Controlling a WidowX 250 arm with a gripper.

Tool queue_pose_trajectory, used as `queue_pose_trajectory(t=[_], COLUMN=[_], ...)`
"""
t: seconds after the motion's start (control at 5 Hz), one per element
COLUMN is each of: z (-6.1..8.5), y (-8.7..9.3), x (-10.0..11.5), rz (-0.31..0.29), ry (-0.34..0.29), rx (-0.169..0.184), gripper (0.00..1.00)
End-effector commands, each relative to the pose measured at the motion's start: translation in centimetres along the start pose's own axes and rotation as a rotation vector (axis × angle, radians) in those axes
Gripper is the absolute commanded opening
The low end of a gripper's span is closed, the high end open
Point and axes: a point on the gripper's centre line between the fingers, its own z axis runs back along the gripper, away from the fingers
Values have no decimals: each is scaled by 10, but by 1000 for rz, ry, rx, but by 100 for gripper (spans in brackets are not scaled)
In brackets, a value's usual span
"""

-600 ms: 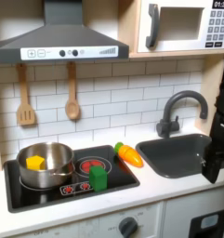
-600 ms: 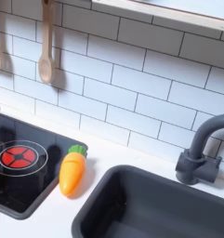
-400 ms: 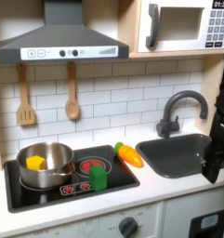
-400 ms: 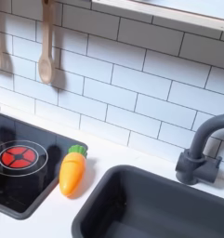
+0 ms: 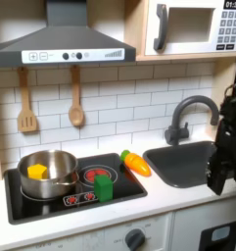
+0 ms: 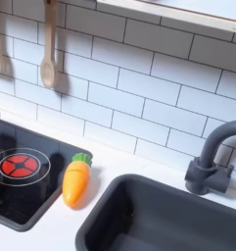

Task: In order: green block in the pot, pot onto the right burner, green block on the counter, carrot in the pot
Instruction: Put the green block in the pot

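Toy kitchen, contents as seen. Pot (image 5: 48, 173): shiny steel, sitting on the black cooktop (image 5: 129, 182) at the first exterior view's left, over the left ring, with a yellow chunk (image 5: 36, 172) inside. Green block (image 5: 104, 186): upright on the cooktop's front edge, just beside the red burner (image 5: 96, 175) to the pot's right, apart from the pot. Carrot (image 5: 136, 163): lying on the pale desk (image 5: 178, 199) between cooktop and dark sink (image 5: 191, 161), green stub toward the wall; in the second exterior view the carrot (image 6: 76, 180) lies just off the cooktop's corner, near the burner (image 6: 18, 164). Tool (image 5: 219, 171): dark, at the first exterior view's right edge over the sink's end (too dark to tell how far open; nothing visibly held). Two wooden utensils (image 5: 75, 109) hang on the tiled wall; faucet (image 5: 191, 113) behind the sink.
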Motion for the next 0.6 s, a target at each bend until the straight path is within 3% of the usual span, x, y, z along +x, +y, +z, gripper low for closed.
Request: queue_pose_trajectory(t=[0.0,0.4], z=[-4,-4], y=[25,52], x=[9,27], rz=[18,76], ry=[10,5], rx=[24,35], gripper=[100,100])
